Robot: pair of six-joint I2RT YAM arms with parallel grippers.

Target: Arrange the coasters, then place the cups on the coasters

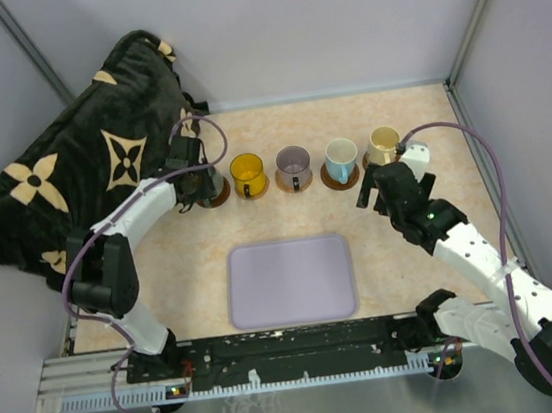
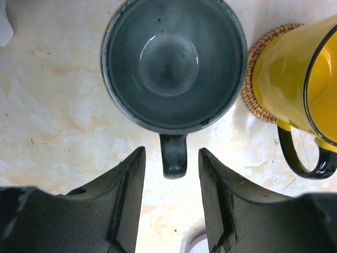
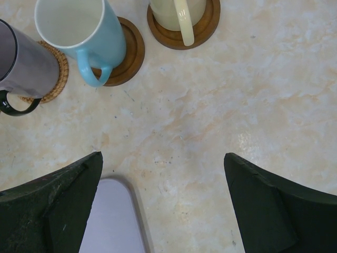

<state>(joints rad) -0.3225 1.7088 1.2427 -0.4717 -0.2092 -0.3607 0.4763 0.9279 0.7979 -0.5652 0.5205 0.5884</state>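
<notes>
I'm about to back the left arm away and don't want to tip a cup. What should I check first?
1. Left fingers clear of the handle of the grey-green cup: ok, gap on each side.
2. Grey-green cup upright: ok.
3. Grey-green cup centred on its coaster: cannot tell, mostly hidden.
4. Yellow cup out of the left fingers' path: ok, off to one side.
5. Right fingers open, away from the cups: ok.
6. Mauve cup, blue cup and cream cup on coasters: ok.
</notes>
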